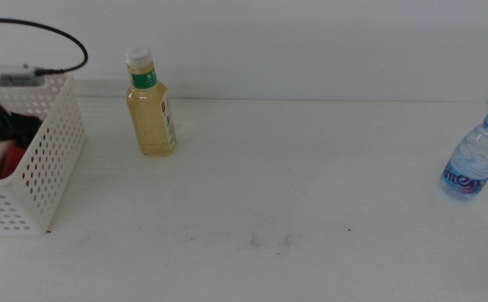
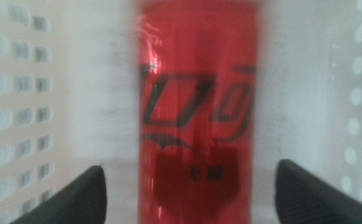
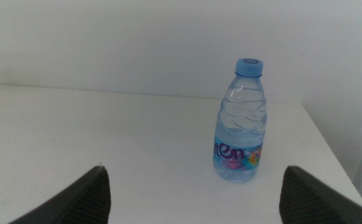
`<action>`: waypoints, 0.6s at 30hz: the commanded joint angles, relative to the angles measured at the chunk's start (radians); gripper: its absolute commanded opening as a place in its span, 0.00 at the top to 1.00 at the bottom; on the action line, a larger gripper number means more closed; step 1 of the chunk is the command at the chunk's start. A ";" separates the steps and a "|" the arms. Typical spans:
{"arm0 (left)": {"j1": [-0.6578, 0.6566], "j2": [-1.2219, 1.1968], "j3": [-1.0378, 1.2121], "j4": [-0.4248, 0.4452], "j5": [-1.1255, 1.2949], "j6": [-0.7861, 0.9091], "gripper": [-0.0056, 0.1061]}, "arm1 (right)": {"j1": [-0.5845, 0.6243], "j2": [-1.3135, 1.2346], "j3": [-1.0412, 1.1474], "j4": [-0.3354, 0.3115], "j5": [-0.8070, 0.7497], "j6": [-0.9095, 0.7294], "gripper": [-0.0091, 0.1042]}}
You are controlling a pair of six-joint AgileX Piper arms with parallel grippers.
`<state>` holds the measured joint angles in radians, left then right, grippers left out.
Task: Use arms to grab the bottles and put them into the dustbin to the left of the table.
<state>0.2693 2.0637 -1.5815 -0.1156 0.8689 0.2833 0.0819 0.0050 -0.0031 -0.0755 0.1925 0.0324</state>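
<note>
Three containers on record. Red can [image 2: 196, 112]: inside the white perforated dustbin [image 1: 47, 168], lying between the left hand's [image 2: 190, 193] two jaws, which stand spread well wider than the can and apart from it, so the can looks let go; its dark lettering is too blurred to read. To finish this step well, the left hand should lift straight up, clear of the basket walls, without nudging the can. Yellow-liquid bottle [image 1: 150, 105]: upright on the table [image 1: 311, 184], near the dustbin, green label unreadable. Blue-capped water bottle [image 3: 240, 121]: upright ahead of the right hand [image 3: 193, 193], whose jaws are wide and empty; label shows "men".
</note>
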 commanded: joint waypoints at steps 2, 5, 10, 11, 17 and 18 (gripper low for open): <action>0.002 -0.101 -0.011 0.036 0.034 -0.048 0.11 | -0.003 -0.005 0.003 -0.007 -0.012 -0.004 0.12; 0.000 -0.215 -0.011 0.028 0.070 -0.063 0.11 | -0.003 -0.005 0.003 -0.007 -0.012 -0.004 0.12; -0.040 -0.511 0.058 -0.061 0.081 -0.103 0.11 | -0.003 -0.005 0.003 -0.007 -0.012 -0.004 0.12; -0.061 -0.565 0.086 -0.058 0.070 -0.113 0.11 | -0.003 -0.005 0.003 -0.007 -0.012 -0.004 0.12; -0.302 -0.965 0.478 0.123 -0.212 -0.320 0.11 | -0.003 -0.005 0.003 -0.007 -0.012 -0.004 0.12; -0.346 -1.026 0.572 0.146 -0.307 -0.353 0.11 | -0.003 -0.005 0.003 -0.007 -0.012 -0.004 0.12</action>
<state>-0.0230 1.1106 -1.1172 -0.0231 0.6795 0.0000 0.0819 0.0050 -0.0031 -0.0755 0.1925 0.0324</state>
